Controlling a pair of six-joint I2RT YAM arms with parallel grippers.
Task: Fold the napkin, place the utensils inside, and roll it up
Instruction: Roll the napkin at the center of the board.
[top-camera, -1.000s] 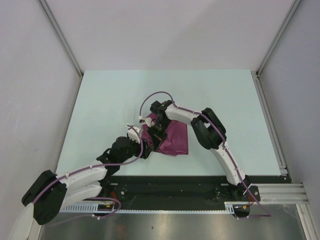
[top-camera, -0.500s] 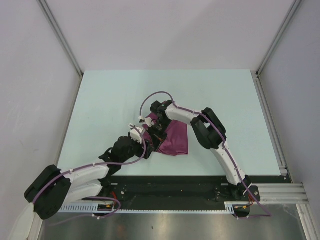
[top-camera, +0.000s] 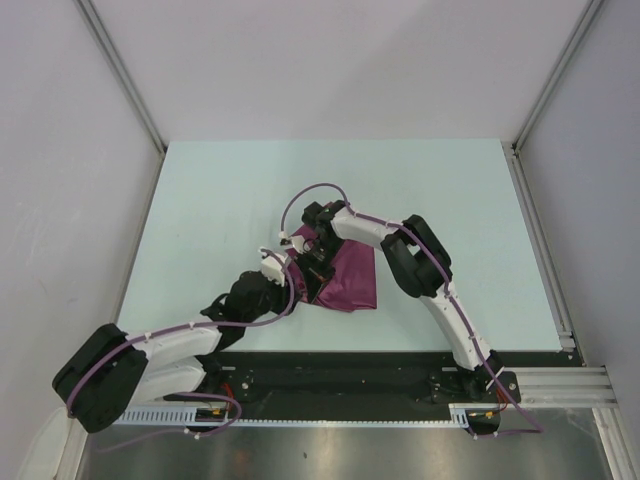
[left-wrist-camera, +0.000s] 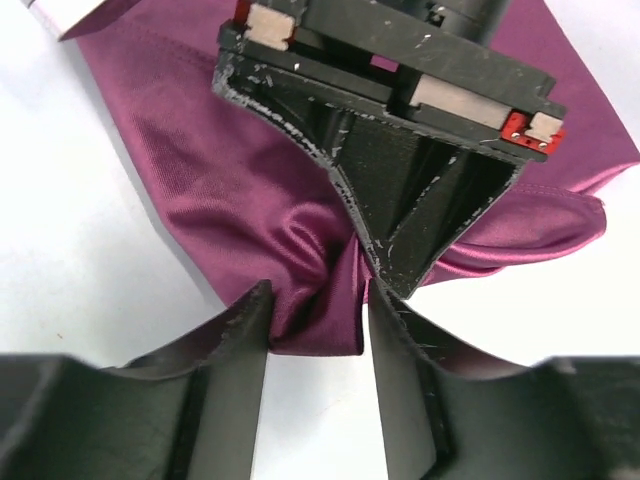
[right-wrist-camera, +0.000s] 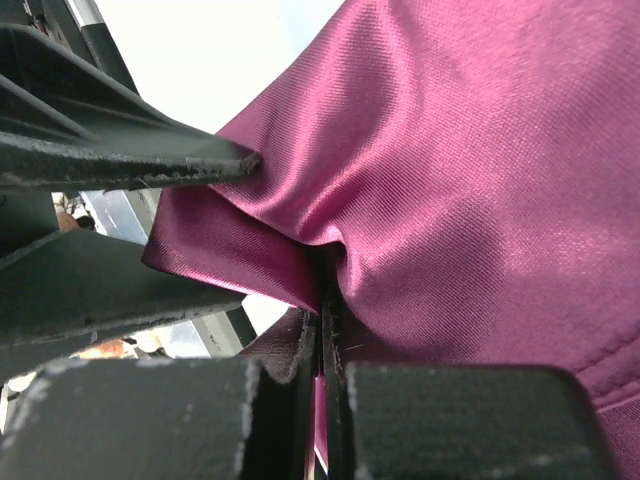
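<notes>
Inside left tool, folded napkin, perhaps gripped, right tool pinching

Napkin: plain plum cloth with a satin sheen, folded into a compact, roughly triangular shape. It lay flat near the middle of the counter. Its near-left edge was raised and puckered into a tight crease. That crease was pinched in the right end effector and sat between the fingers of the left end effector; the left grip could not be determined.
</notes>
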